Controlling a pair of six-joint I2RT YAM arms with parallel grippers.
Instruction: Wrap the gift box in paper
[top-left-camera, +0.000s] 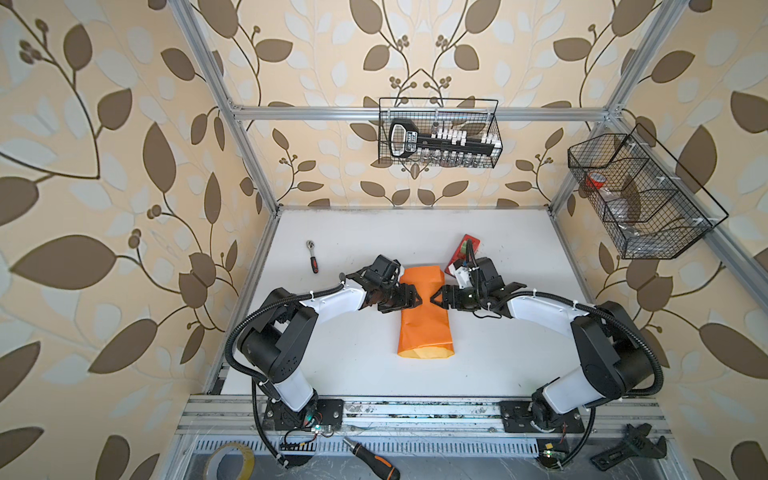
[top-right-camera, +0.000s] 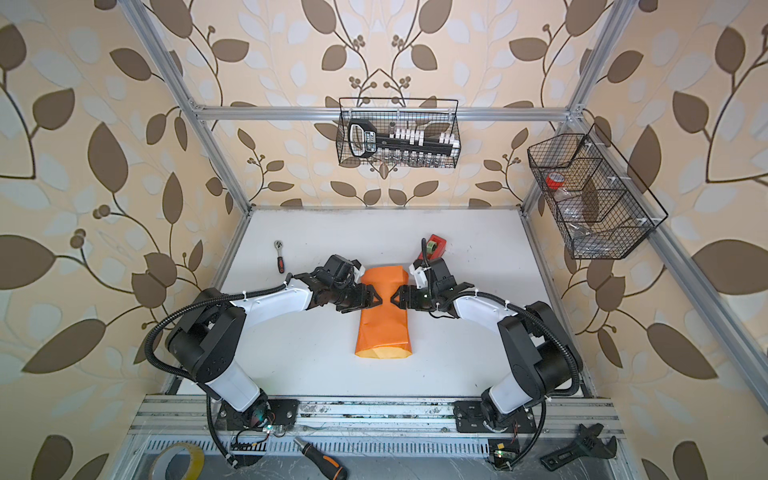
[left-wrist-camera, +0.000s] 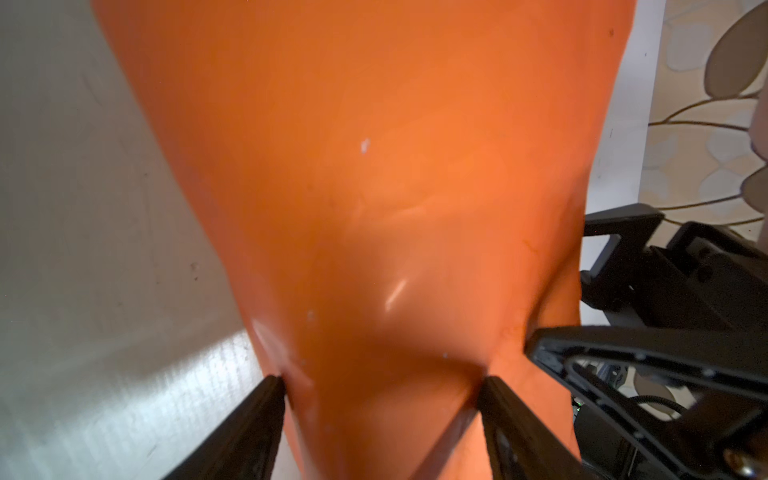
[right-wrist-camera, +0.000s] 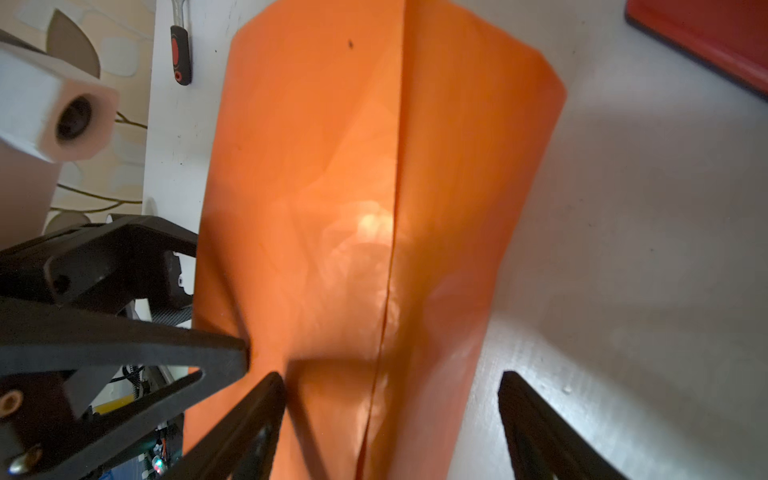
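The paper (top-left-camera: 424, 332) (top-right-camera: 384, 328) lies as a long bright orange folded tube in the middle of the white table, its pale yellow inner face showing at the near open end. The gift box is hidden. My left gripper (top-left-camera: 417, 300) (top-right-camera: 377, 299) reaches over the paper's middle from the left. In the left wrist view it (left-wrist-camera: 382, 386) is open, with both fingertips against the orange paper (left-wrist-camera: 374, 166). My right gripper (top-left-camera: 435, 300) (top-right-camera: 395, 298) faces it from the right, tips nearly meeting. It (right-wrist-camera: 392, 382) is open, one finger on the paper (right-wrist-camera: 332, 166) beside a lengthwise seam, the other over bare table.
A red tape dispenser (top-left-camera: 467, 249) stands just behind the right gripper. A ratchet wrench (top-left-camera: 312, 257) lies at the back left of the table. Wire baskets hang on the back wall (top-left-camera: 440, 133) and right wall (top-left-camera: 640, 195). A tape roll (top-left-camera: 230, 461), screwdriver (top-left-camera: 374, 457) and adjustable wrench (top-left-camera: 627, 451) lie below the front rail.
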